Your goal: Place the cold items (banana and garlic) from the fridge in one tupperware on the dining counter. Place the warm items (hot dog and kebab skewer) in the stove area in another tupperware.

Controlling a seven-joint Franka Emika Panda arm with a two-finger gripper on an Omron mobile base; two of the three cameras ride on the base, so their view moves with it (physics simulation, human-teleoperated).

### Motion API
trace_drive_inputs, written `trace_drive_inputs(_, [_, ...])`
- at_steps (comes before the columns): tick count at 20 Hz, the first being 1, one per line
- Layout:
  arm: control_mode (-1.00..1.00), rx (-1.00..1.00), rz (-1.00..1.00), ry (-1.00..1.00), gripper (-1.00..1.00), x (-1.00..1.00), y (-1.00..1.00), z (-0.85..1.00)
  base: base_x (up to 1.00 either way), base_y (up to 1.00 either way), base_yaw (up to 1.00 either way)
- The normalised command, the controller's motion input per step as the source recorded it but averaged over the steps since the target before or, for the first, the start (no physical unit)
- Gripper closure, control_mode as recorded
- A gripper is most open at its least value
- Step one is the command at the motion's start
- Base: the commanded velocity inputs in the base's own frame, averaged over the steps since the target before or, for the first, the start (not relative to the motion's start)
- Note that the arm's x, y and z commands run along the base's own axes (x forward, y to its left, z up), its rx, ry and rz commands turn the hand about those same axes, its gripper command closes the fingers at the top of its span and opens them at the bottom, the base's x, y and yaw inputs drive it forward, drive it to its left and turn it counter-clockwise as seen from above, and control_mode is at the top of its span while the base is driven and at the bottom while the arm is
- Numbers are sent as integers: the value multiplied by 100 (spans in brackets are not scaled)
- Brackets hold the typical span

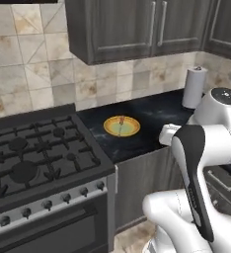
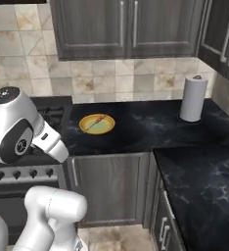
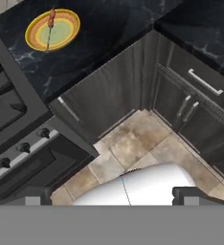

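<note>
Kebab skewer (image 3: 49,29) lies flat on a yellow plate (image 1: 122,126) with a green centre, on the black worktop (image 2: 150,125) just right of the stove (image 1: 36,158). The plate sits near the worktop's left end, midway between the tiled wall and the front edge. In the hand view the skewer's long axis runs across the plate from rim to rim, meat chunks bunched at the far end near the rim, bare stick toward the near rim. In the right base view it reads as a thin diagonal line across the plate (image 2: 97,124). Meat detail is too small to tell further.

A paper towel roll (image 2: 193,99) stands upright at the back of the worktop near the corner, well apart from the plate. Grey wall cabinets (image 1: 137,24) hang above. Grey base cabinets (image 3: 109,95) sit under the worktop, with handled doors on the right run. The stove has black grates and a row of knobs (image 1: 48,202) along the front edge. Nothing stands between plate and front edge.

Gripper (image 3: 111,197) is high over the tiled floor (image 3: 133,148) in front of the cabinets, fingertips spread wide apart, holding nothing.

No readable writing or brands.
</note>
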Motion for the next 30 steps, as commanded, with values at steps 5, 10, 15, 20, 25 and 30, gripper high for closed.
trace_drive_inputs(5, [100,0,0,0,-100,0,0,0,48,-30,44])
trace_drive_inputs(10, [100,0,0,0,-100,0,0,0,49,-40,28])
trace_drive_inputs(15, [100,0,0,0,-100,0,0,0,63,-32,11])
trace_drive_inputs(20, [100,0,0,0,-100,0,0,0,73,-21,2])
trace_drive_inputs(25, [100,0,0,0,-100,0,0,0,81,-21,0])
trace_drive_inputs(30, [-100,0,0,1,-100,88,-26,-11,0,0,0])
